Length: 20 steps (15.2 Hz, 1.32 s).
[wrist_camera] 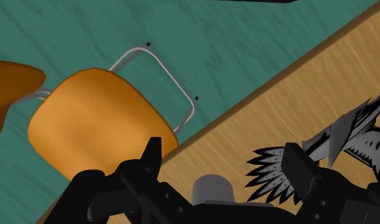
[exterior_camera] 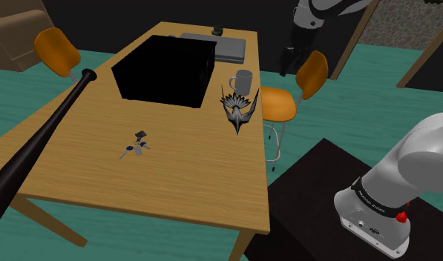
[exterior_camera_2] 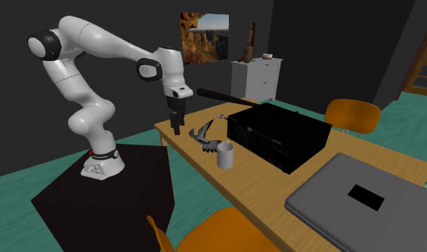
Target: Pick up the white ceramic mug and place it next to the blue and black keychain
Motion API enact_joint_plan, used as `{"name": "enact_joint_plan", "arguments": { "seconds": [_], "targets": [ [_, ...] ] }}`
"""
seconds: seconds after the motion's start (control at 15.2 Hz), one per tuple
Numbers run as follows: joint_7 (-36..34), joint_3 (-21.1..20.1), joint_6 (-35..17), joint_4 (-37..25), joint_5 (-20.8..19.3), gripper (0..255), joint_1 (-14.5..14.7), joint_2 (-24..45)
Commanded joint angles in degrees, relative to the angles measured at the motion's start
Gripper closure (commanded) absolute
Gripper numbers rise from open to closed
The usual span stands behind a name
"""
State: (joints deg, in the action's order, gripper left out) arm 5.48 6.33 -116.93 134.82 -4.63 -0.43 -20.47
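No writing can be read. A black band [exterior_camera: 376, 204] around the foot of the white arm [exterior_camera: 420, 152], at the lower right of the shoulder view, carries a line of small white marks that look like lettering, too small to make out. The same band shows at the left of the second exterior view, equally illegible.

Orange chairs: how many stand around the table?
2. One orange chair stands beside the table near the mug; the other chair sits across it, by the bat's end. Others could be hidden behind the black box.
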Motion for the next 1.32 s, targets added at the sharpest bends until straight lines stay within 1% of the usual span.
{"name": "enact_joint_plan", "arguments": {
  "seconds": [0.0,0.26,0.53,0.99,1.25],
  "targets": [
    [1.4,0.7,-2.8,-2.0,0.8,0,0.3,3.9],
    [4.6,1.9,-7.7,-7.1,3.2,0,0.7,12.3],
    [8.1,2.6,-11.3,-13.4,6.5,0,0.8,20.8],
    [14.0,1.9,-14.3,-27.4,12.5,0,-0.4,35.8],
    [14.3,1.7,-16.1,-27.4,13.0,0,-0.6,37.5]
  ]
}}
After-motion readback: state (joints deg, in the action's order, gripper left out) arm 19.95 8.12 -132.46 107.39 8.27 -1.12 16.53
